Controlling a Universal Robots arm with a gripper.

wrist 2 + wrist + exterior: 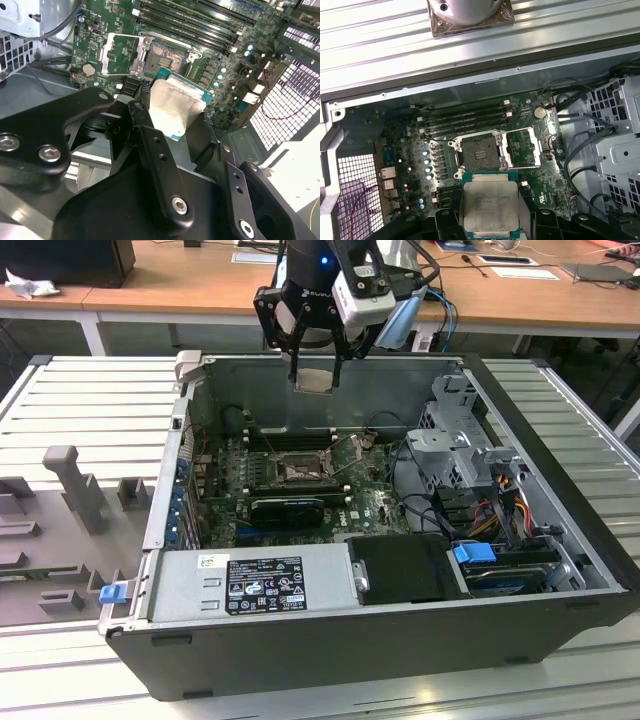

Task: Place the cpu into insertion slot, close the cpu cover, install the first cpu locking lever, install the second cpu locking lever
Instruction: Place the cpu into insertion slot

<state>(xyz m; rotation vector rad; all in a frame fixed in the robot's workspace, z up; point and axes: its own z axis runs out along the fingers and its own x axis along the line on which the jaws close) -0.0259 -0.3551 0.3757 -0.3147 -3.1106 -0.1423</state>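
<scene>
Grips the cpu (pixel 491 206) by its edges in the hand (pixel 316 368), over the open computer case (pixel 400 640). Well apart from the bare insertion slot (pixel 480 152) on the green motherboard (pixel 546 172) below, with the cpu cover (pixel 536 146) swung open just beside it.

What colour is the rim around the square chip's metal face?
Teal-green, around the small square silvery-grey cpu; best in the first wrist view.
</scene>
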